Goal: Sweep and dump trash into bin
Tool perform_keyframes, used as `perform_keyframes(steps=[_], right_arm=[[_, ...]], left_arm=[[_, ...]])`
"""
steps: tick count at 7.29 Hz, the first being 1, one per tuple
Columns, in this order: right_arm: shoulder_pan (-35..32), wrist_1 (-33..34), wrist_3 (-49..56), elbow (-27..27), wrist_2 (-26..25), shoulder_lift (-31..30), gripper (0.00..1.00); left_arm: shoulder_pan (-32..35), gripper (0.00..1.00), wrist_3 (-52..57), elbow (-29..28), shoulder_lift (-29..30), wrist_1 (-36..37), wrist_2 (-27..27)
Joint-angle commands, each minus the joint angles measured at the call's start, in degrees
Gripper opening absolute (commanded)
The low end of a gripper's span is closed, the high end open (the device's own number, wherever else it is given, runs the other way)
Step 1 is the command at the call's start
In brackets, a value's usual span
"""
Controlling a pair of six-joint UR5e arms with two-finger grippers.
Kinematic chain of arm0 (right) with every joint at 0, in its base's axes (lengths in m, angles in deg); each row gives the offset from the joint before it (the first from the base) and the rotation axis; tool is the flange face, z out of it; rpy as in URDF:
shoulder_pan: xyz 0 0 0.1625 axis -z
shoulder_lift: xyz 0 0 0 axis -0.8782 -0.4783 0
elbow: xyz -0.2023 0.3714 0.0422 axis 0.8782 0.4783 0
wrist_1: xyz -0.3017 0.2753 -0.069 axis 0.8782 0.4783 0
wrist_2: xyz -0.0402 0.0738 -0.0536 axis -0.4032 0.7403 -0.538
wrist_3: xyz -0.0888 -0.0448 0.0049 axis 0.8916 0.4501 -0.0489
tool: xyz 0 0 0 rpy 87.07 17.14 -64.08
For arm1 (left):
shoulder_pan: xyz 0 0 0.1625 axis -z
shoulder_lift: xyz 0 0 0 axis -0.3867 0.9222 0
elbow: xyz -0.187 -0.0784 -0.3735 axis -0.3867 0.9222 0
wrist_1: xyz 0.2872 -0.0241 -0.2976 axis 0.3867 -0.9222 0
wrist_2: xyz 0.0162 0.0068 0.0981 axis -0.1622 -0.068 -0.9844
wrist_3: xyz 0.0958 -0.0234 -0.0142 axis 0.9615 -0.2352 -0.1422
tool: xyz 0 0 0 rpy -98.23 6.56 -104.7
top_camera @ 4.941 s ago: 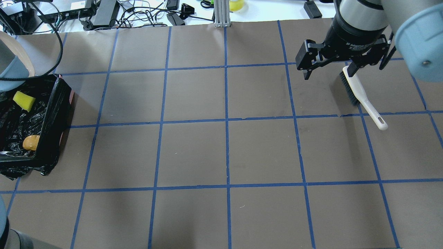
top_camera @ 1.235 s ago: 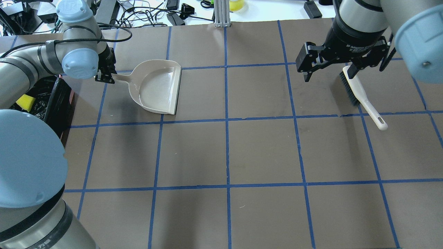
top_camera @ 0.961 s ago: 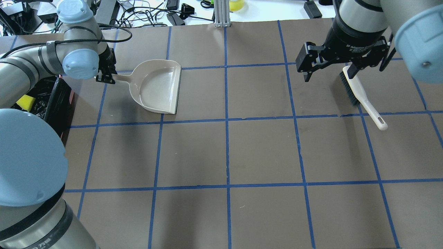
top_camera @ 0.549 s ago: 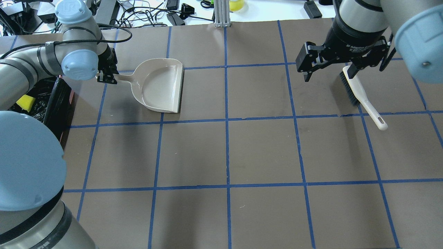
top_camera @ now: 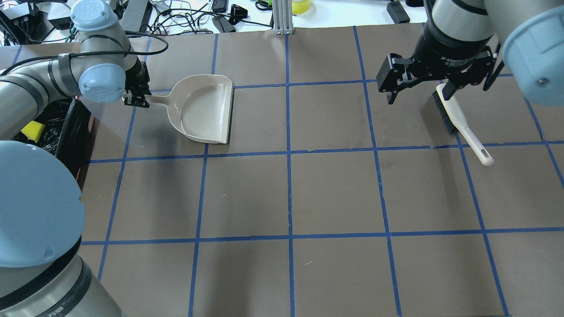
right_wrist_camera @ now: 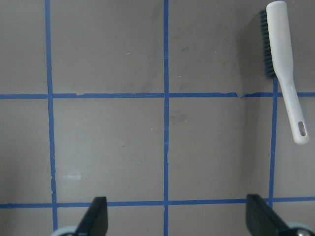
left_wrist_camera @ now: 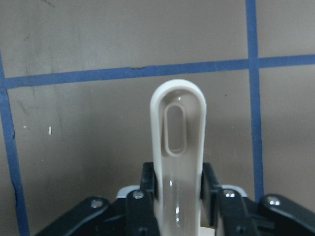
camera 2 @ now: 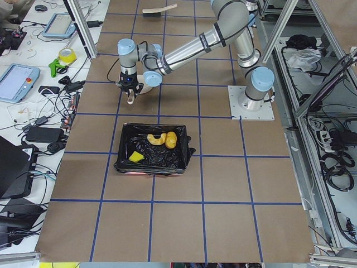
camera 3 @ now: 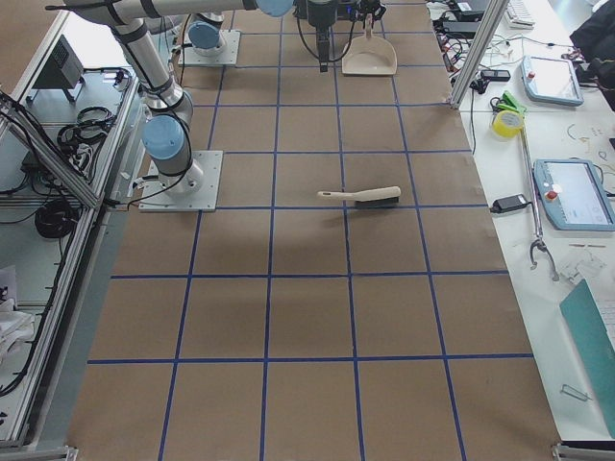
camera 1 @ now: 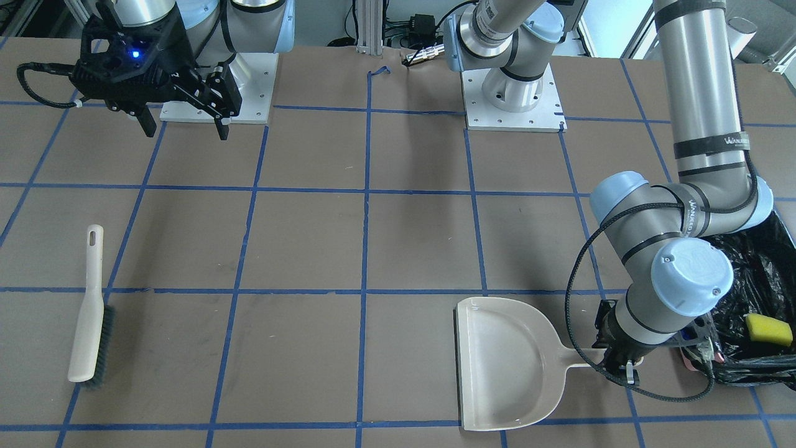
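The bin, lined with a black bag, holds all three trash pieces: the orange lump, the pale crescent and the sponge chunk. The sponge also shows in the overhead view and in the front view. My left gripper is shut on the handle of the empty beige dustpan, which lies low on the table right of the bin. The left wrist view shows the handle between the fingers. My right gripper is open and empty, high over the table by the brush.
The white-handled brush lies flat on the right arm's side. Cables and electronics crowd the far table edge. Both arm bases stand at the robot's side. Blue tape lines grid the brown table.
Since 4.9 s ago my left arm has brought the dustpan out from the bin side onto the table. In the last second it slid slightly right. The right arm and brush stayed still.
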Motion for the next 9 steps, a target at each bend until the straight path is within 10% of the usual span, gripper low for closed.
perform_keyframes(steps=[1,6,9], right_arm=[[0.0,0.1,0.1,0.0,0.0,-0.1,1.0],[0.0,0.0,0.1,0.0,0.0,-0.1,1.0],[0.0,0.0,0.1,0.0,0.0,-0.1,1.0]], left_arm=[[0.0,0.07,-1.2,0.1,-0.1,0.0,0.0],[0.0,0.74,-0.3,1.4,-1.2,0.1,-0.4],[0.0,0.81,5.2,0.6,-4.9,0.4,0.3]])
